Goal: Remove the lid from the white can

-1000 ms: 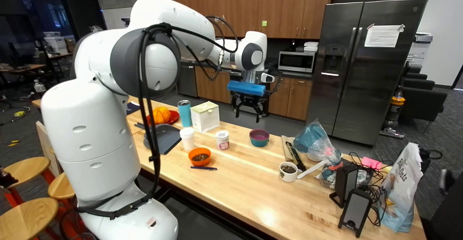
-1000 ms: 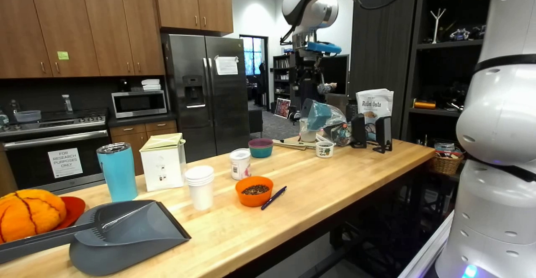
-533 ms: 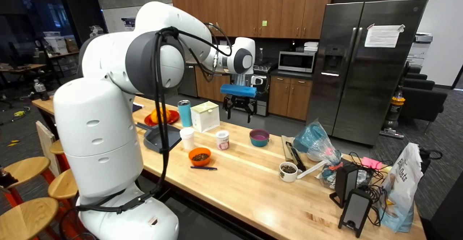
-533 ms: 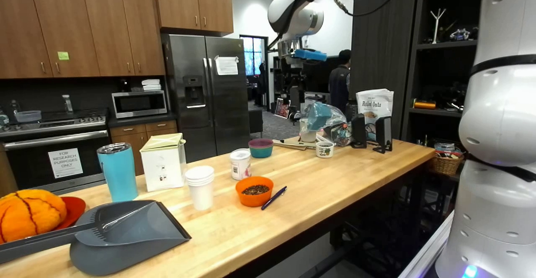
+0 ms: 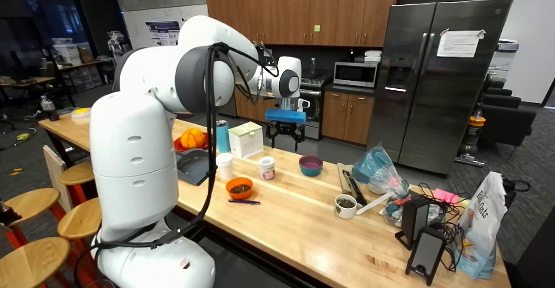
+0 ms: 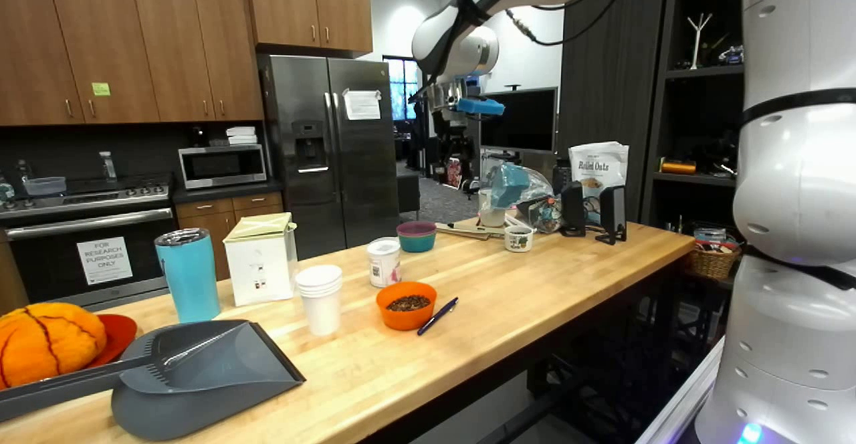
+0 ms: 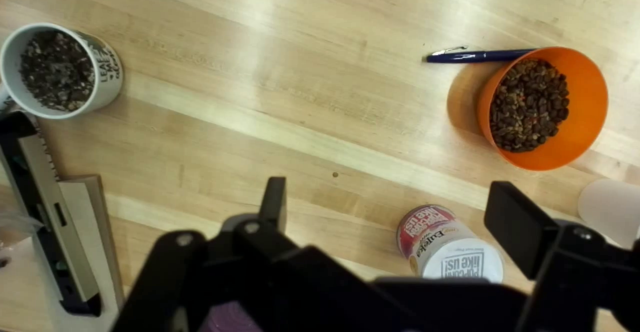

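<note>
Fridge [image 5: 440, 88]: steel, looming beyond the wooden bench [image 5: 299, 223].
Tool [image 5: 285, 145]: hanging above it, spread wide!
White can [image 5: 266, 170]: upright on the bench, between white cups [image 5: 224, 167] and the purple-and-teal bowl [image 5: 310, 169], lid [image 7: 465, 258] on.

Both exterior views overlook the table [image 5: 303, 220]; wrist view faces down.

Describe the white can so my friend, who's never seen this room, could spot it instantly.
Look along the long wooden table. In both exterior views, the white can stands between a stack of plain white cups and a purple-and-teal bowl. Its printed label, pinkish-red at the bottom, sets it apart from those plain cups.
</note>
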Available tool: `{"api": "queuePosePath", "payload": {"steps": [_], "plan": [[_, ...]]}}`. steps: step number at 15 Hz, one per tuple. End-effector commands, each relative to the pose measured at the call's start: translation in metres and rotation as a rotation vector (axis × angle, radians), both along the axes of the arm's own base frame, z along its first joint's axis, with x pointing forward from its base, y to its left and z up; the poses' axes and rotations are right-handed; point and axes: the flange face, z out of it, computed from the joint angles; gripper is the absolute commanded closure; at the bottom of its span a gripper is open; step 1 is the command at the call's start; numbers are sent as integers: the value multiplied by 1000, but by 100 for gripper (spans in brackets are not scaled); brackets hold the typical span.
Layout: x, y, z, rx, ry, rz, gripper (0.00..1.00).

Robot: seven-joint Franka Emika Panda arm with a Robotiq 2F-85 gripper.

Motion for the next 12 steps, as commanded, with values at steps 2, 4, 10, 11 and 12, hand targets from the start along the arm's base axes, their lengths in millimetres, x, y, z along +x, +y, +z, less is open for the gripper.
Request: {"api": "queuePosePath", "payload": {"steps": [2, 4, 10, 11, 12], "plan": [[2, 3, -3, -4, 3, 8, 0], [2, 3, -2, -5, 0, 9, 0], [11, 1, -5, 15, -25, 5, 0], [15, 0, -7, 9, -36, 4, 0], [19, -1, -9, 4, -48, 9, 0]]}}
